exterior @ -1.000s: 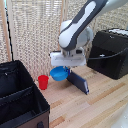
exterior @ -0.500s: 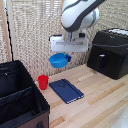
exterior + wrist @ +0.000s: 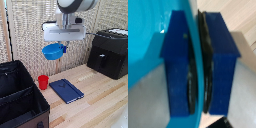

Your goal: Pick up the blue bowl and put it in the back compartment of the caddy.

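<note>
The blue bowl (image 3: 53,51) hangs in the air, well above the wooden table, tilted slightly. My gripper (image 3: 62,48) is shut on its rim, pinching it from above. In the wrist view the two blue fingers (image 3: 177,70) clamp the bowl's thin rim (image 3: 196,60), with the bowl's bright-blue inside (image 3: 150,35) filling one side. The caddy (image 3: 20,100), a large black fabric box with an inner divider, stands at the exterior view's left, below and to the left of the bowl.
A red cup (image 3: 43,82) stands on the table beside the caddy. A dark navy book (image 3: 66,90) lies flat near the middle. A black boxy machine (image 3: 110,52) sits at the exterior view's right. A woven screen forms the backdrop.
The gripper has lifted the blue bowl up from near the table, and it now hangs higher and a little further toward the exterior view's left.
</note>
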